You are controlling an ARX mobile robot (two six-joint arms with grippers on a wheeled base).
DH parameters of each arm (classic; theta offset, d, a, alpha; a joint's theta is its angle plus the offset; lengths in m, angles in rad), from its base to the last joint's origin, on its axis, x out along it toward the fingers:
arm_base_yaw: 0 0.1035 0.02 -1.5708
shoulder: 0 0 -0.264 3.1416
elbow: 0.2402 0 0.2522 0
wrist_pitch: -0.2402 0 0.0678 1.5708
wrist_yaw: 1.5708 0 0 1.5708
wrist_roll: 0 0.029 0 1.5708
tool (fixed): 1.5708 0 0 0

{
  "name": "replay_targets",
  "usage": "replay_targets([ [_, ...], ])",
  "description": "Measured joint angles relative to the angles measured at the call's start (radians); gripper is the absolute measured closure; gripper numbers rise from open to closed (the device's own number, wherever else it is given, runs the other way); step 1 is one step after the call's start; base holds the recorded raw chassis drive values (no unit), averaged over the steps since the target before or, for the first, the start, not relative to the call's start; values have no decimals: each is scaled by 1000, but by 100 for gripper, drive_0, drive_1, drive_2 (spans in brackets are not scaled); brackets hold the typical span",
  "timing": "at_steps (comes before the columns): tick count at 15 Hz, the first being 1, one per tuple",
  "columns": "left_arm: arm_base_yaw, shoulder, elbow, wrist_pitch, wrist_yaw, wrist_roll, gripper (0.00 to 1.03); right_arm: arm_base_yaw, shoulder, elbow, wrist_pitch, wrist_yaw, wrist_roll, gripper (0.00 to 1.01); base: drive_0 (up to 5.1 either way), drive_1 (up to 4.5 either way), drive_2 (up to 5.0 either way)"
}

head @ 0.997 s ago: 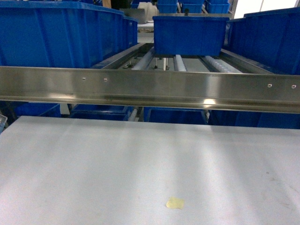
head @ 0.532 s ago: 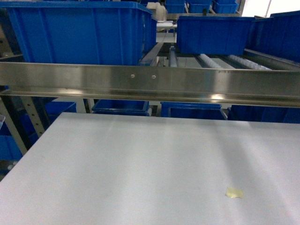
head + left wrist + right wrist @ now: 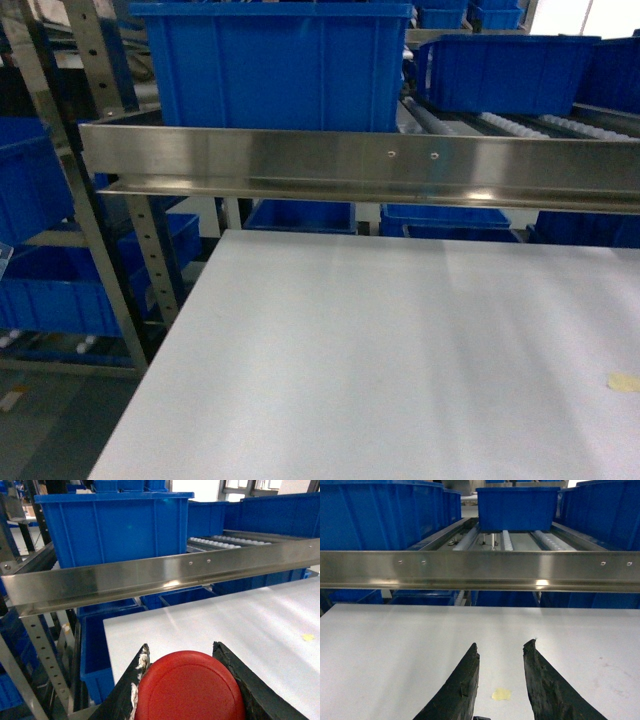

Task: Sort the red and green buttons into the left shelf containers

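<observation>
Head view: steel shelf (image 3: 360,165) rail spans the frame above a white table (image 3: 400,350), no arms visible here.
Big blue bin (image 3: 275,65) sits on the upper level at left-centre, just behind the rail; more blue bins to its right and on lower levels at far left. Left wrist view: left gripper (image 3: 187,680) is clamped on the red button (image 3: 189,687), wide red cap filling the gap between both dark fingers, above the table's left edge. Right wrist view: right gripper (image 3: 501,652) is closed on a small thing, its dark edge just showing between the fingers, hovering over the table near a small yellow scrap (image 3: 501,694).
</observation>
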Motion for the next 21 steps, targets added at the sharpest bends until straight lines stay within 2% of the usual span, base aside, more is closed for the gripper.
replay_targets([
  [21,0,3,0,-1,-1,0,71,0,2,0,-7,0,0,76,-498,114,336],
])
